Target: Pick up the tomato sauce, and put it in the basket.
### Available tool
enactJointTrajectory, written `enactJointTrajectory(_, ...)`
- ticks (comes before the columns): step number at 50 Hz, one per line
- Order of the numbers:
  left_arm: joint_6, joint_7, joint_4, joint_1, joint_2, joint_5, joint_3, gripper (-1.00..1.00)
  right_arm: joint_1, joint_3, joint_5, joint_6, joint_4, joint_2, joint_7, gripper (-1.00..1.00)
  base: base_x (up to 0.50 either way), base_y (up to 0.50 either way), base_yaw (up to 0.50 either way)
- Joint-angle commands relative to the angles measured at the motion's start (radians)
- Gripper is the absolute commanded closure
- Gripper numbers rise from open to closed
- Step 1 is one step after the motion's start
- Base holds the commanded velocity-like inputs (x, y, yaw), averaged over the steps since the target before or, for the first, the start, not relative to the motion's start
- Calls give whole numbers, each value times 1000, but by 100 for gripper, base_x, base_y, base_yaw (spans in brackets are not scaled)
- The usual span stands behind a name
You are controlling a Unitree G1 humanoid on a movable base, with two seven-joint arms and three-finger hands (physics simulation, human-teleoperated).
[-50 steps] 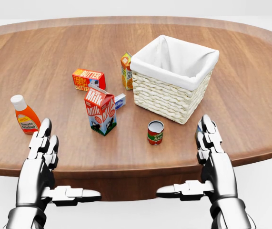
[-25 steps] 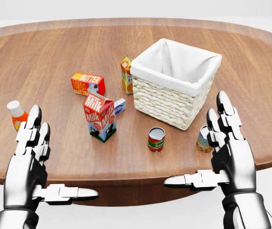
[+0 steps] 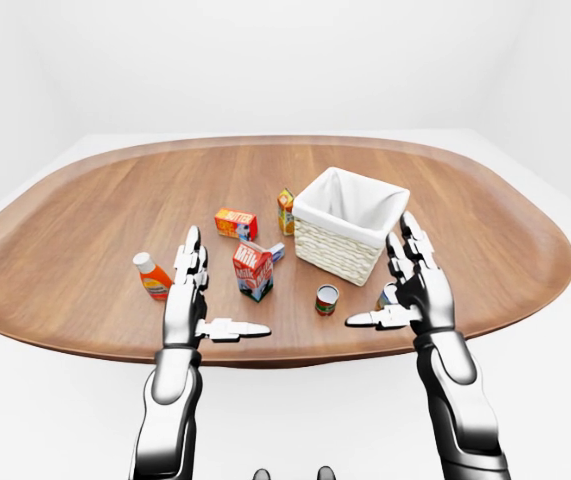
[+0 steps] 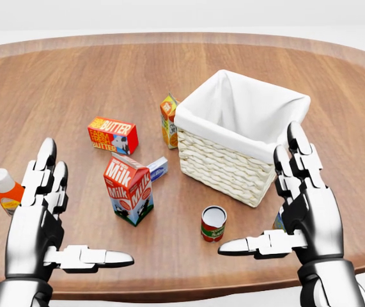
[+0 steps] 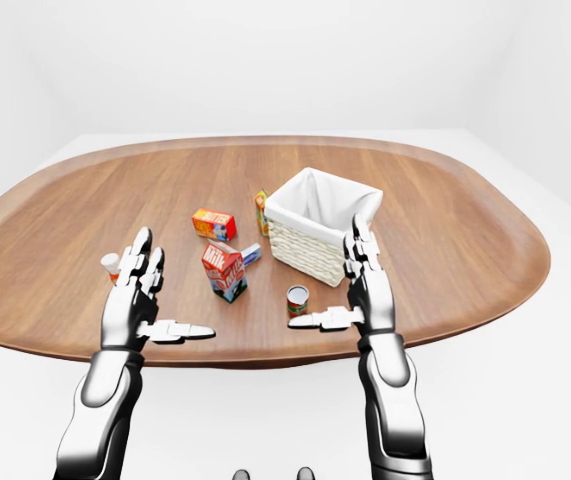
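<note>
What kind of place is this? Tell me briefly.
Likely a bare simulated test room, not a real kitchen: plain white walls, one large oval wooden table, and groceries such as a milk carton beside a lined wicker basket.

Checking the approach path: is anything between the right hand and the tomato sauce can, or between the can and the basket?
Nothing visible blocks either. The can stands alone just left of the open right hand, with bare table up to the basket.

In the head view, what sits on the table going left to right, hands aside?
Ketchup bottle → butter box → milk carton → small blue-and-white box → juice carton → red can → basket. A second can shows only as a sliver behind the right hand, so I leave it out.
</note>
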State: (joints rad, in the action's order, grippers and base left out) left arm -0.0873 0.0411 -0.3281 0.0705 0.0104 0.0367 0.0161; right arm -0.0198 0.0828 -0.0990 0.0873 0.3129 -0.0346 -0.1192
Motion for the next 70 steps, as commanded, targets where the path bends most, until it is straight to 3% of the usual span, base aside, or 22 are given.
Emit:
enactJointTrajectory(1, 0, 1, 1, 3, 0, 1, -4, -100, -16, -7, 7, 0, 2, 2, -12, -100, 0, -45, 0)
enactJointTrajectory(32, 0, 3, 6, 5, -2, 3, -8, -100, -1, 2, -7, 0, -5, 2, -5, -100, 0, -50, 0)
enactJointTrajectory(58, 0, 4, 10, 5, -3, 6, -18, -100, -2, 6, -36, 0, 22, 3, 18, -100, 2, 0, 0)
enactJointTrajectory(62, 0, 4, 12, 4, -3, 6, -18, -100, -12, 11, -74, 0, 42, 0, -16, -100, 0, 0, 0)
enactJointTrajectory(70, 0, 4, 9, 5, -3, 5, -18, -100, -13, 9, -63, 0, 41, 1, -15, -100, 50, 0, 0)
